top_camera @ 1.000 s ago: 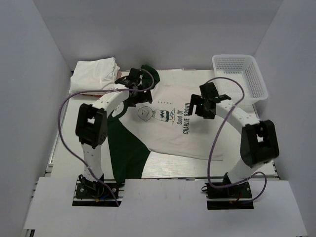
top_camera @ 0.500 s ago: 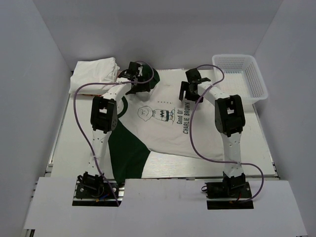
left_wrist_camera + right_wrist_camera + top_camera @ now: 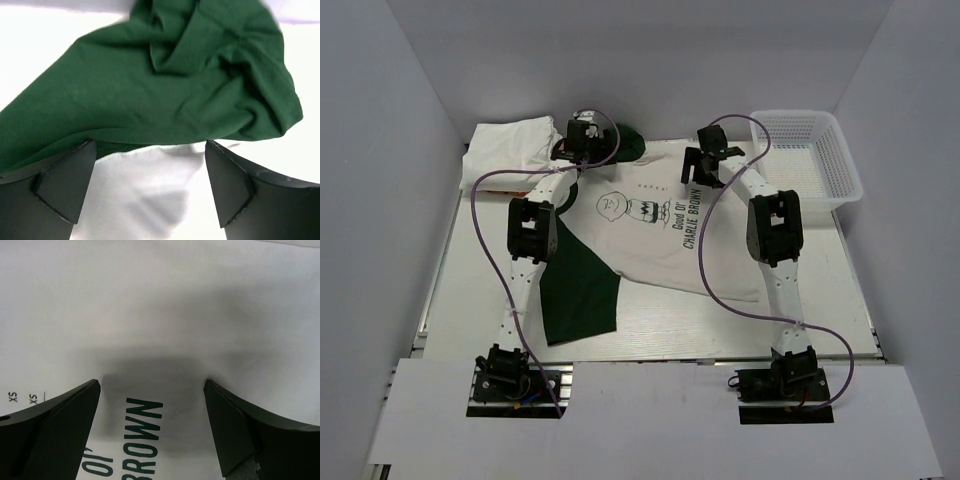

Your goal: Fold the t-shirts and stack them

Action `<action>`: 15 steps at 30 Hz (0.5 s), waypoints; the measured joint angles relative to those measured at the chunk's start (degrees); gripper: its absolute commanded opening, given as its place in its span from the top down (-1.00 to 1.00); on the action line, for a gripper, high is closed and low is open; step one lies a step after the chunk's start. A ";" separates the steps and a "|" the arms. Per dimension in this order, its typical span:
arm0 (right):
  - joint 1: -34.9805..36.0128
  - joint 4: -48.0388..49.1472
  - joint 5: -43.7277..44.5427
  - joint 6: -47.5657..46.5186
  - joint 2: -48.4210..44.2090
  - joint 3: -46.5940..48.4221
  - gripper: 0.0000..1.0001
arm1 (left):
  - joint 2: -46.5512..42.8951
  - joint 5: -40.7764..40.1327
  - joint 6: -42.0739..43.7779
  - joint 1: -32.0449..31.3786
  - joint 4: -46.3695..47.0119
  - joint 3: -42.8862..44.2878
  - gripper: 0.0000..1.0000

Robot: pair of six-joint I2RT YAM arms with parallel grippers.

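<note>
A cream-white t-shirt (image 3: 660,250) with dark green sleeves, a cartoon face and black lettering lies spread flat mid-table. Its near sleeve (image 3: 578,290) lies flat. Its far sleeve (image 3: 628,146) is bunched at the back. My left gripper (image 3: 584,136) is open just beside the bunched sleeve (image 3: 165,85), low over white cloth (image 3: 145,195). My right gripper (image 3: 705,165) is open low over the shirt's far part, with the word "BROWN" (image 3: 142,435) between its jaws. A folded pile of white t-shirts (image 3: 510,150) lies at the back left.
A white plastic lattice basket (image 3: 844,165) stands at the back right, close to the right arm. White walls close in the table on the left, back and right. Purple cables loop from both arms over the shirt.
Both arms have stretched toward the back of the table. The shirt has slid that way too, and its near sleeve now lies farther from the front edge.
</note>
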 measured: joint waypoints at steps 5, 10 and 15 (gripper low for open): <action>-0.85 2.80 -3.72 -3.67 0.81 0.94 -0.81 | 2.36 3.61 0.63 0.92 6.45 1.53 -1.00; -0.76 2.40 -5.01 -6.51 -1.33 0.33 -0.81 | -0.15 5.64 0.76 1.16 5.57 -1.46 -1.00; 0.59 3.58 -5.60 -7.67 -17.22 -11.58 -0.81 | -15.72 6.14 0.55 0.90 -1.42 -16.17 -1.00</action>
